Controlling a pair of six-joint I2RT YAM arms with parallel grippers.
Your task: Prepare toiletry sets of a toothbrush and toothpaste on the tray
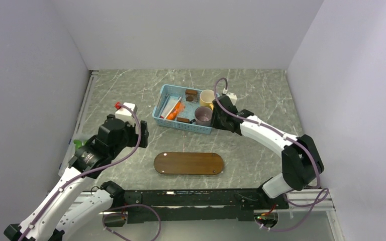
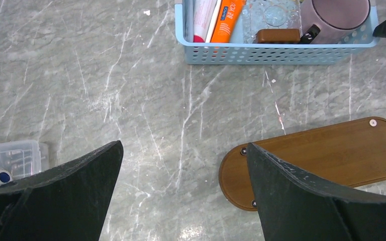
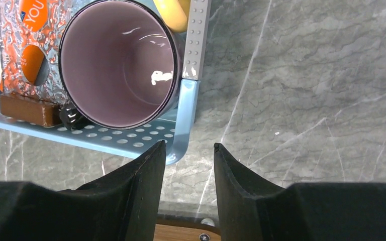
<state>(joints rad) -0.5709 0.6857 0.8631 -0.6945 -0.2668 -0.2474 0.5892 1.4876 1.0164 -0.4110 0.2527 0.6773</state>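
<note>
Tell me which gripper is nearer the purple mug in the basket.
Right. The right gripper sits at the basket corner beside the purple mug; the left gripper hangs far off, left of the tray.

Toothpaste [image 2: 228, 20] cut off at top edge; tray [image 2: 331, 150] end hidden behind left pincer [image 2: 183, 145].

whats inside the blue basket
An orange toothpaste tube, a white tube, a brown block, a mauve mug and a yellow mug. The basket floor under the mugs is covered.
</note>
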